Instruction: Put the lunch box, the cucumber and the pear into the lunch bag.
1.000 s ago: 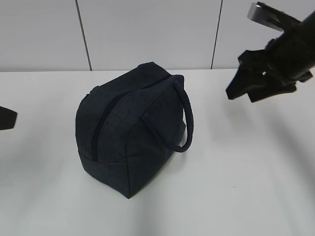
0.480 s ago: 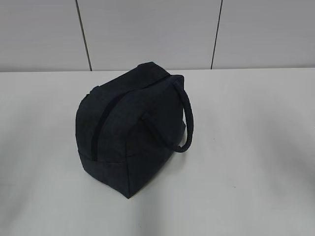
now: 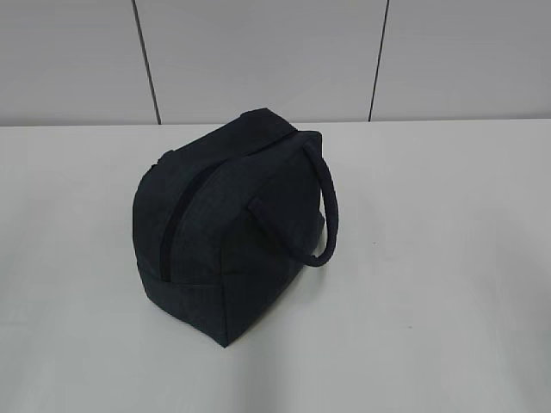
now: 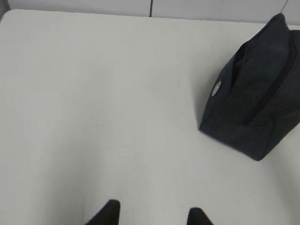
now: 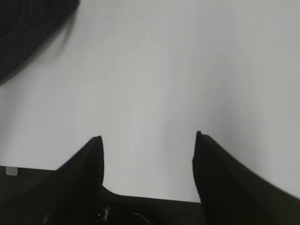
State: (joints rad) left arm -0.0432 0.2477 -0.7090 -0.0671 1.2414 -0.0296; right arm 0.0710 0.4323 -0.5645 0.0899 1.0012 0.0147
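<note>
left wrist view is showing the lunch bag (image 4: 255, 101) sitting zipped on the table (image 4: 103, 93), ahead and to the right of the left gripper (image 4: 152, 216), which is spread empty like the right gripper (image 5: 147, 154)

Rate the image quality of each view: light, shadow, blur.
Exterior view: flat, even light; the lunch bag reads nearly black with little fabric detail, a soft shadow at its base. Left wrist view: fairly sharp, the table bright, the left gripper cropped at the bottom. Right wrist view: the right gripper soft-edged and dark, with no glare.
</note>
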